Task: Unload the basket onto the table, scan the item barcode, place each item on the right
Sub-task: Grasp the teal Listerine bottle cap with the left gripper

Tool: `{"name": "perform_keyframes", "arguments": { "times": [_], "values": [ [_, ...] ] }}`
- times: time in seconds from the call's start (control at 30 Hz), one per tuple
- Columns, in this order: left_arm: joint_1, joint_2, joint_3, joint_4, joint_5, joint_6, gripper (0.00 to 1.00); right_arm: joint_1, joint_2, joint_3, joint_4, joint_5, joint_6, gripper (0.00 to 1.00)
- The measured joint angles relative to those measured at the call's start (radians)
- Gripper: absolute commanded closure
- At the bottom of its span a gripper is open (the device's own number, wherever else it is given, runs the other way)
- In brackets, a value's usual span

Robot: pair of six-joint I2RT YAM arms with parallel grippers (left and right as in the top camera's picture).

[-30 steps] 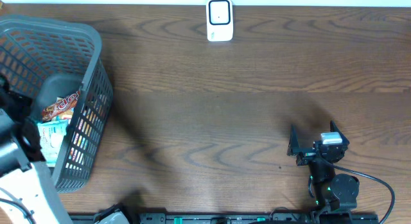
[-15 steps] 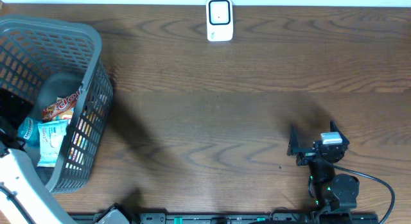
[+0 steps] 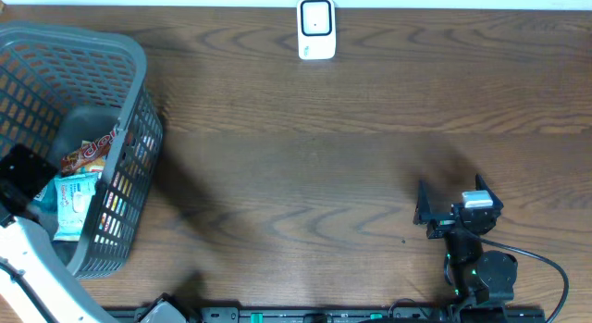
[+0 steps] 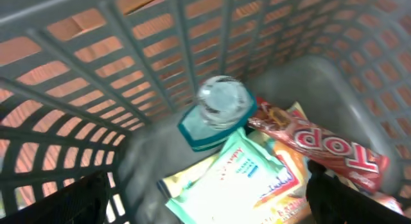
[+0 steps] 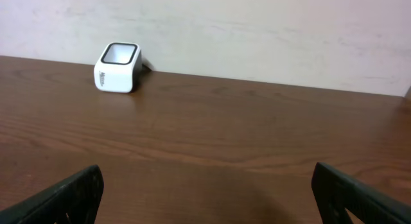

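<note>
Nearest, by the table's front edge on the right: right gripper (image 3: 450, 198), fingers spread wide, empty, low over bare dark wood and aimed at the far side. Same spread in its own wrist view (image 5: 209, 185), with one black finger (image 5: 64, 195) in each lower corner and only table (image 5: 225, 128) between.

At the near left: left gripper (image 3: 28, 175), reaching over the rim of a grey plastic basket (image 3: 139, 129) and pointing down into it. Fingers wide apart there too (image 4: 205, 189), closed on nothing, poised above the contents without touching them.

Inside the basket, seen past those fingers through a slight blur: a white and blue packet (image 4: 237, 179) lying flat on top, directly under the gap. Just beyond it, touching its far edge, a teal bottle (image 4: 215, 112) with a clear cap, leaning toward the slatted wall (image 4: 96, 63). To the right, a red snack wrapper (image 4: 321, 147) with large white letters, overlapping the packet's corner. No barcode legible on any of them.

Farthest off, well apart from both arms: a small white barcode scanner (image 3: 315, 29), upright at the table's back edge near the middle, dark window on top (image 5: 117, 67), right against the pale wall (image 5: 257, 31).
</note>
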Motion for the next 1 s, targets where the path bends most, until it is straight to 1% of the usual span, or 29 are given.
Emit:
{"name": "perform_keyframes", "arguments": {
  "times": [0.17,0.43,0.73,1.0],
  "values": [
    [0.039,0.042,0.000,0.052,-0.001,0.003,0.02,0.000,0.000,0.000,0.000,0.000,0.000,0.01],
    [0.041,0.169,0.000,0.076,0.008,0.005,0.02,0.000,0.000,0.000,0.000,0.000,0.000,0.01],
    [0.041,0.266,0.000,0.103,0.113,0.125,0.02,0.000,0.000,0.000,0.000,0.000,0.000,0.01],
    [0.041,0.315,0.000,0.125,0.127,0.141,0.02,0.000,0.000,0.000,0.000,0.000,0.000,0.01]
  ]
}}
